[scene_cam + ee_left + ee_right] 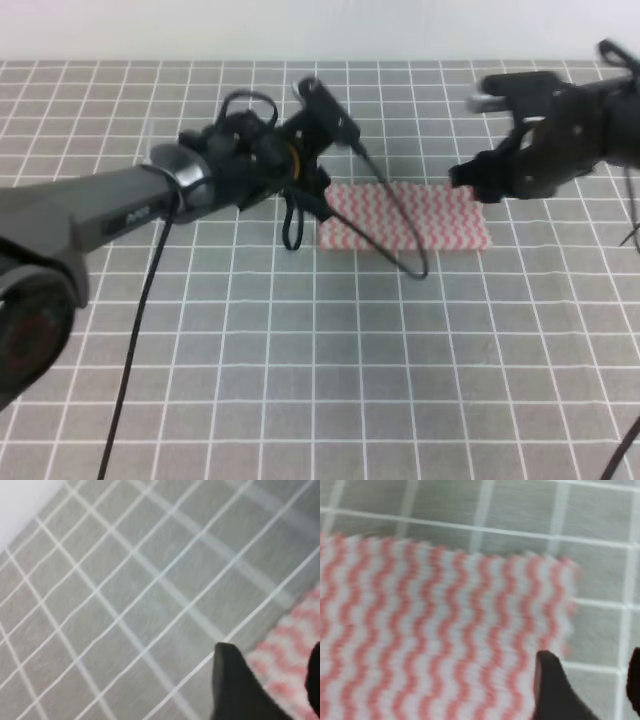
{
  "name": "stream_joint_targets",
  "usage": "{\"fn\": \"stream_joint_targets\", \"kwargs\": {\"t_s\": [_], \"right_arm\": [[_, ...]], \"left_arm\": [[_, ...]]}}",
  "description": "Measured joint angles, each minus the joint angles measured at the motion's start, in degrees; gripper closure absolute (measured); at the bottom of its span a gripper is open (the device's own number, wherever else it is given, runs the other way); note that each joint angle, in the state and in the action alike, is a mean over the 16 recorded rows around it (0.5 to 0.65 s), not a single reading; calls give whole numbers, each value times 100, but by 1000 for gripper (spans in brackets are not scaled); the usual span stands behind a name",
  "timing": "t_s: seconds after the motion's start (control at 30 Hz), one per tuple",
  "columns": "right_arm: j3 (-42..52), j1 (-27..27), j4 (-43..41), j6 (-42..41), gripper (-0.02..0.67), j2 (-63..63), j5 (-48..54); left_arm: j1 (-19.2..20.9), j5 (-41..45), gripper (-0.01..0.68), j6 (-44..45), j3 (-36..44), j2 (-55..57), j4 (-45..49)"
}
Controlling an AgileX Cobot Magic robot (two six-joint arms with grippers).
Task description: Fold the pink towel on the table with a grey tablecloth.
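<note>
The pink towel (405, 216) lies flat as a long rectangle on the table with a grey tablecloth (330, 350), right of centre. My left gripper (308, 198) hovers at the towel's left end. In the left wrist view its dark fingers (235, 685) stand apart, open, with the towel (285, 665) showing below them. At the towel's far right corner is my right gripper (468, 180). Its fingers (555, 690) are also apart, open, above the towel's right edge (445, 630), and hold nothing.
Black cables (395, 225) from the left arm loop across the towel's left half and down over the grid cloth. The pale back wall (300, 25) borders the table's far edge.
</note>
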Motion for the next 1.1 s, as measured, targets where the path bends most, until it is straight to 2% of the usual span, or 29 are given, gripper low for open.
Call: {"fn": "stream_joint_targets", "kwargs": {"t_s": [0.2,0.47,0.83,0.97,1.1], "right_arm": [[2,-147,455,-45,317,-39,437],[-2,-203,986,-352,288,104,544],[-1,-205,1185,-417,291,328,448],[-2,-206,1246,-420,308,405,439],[-6,-209,1298,-433,356,447,425]], "left_arm": [[-236,155,512,-370,-1,-147,-214],[-513,351,652,-583,0,24,-481],[-563,803,669,-582,1,293,-523],[-559,850,670,-582,1,318,-524],[-558,851,670,-581,1,315,-523]]}}
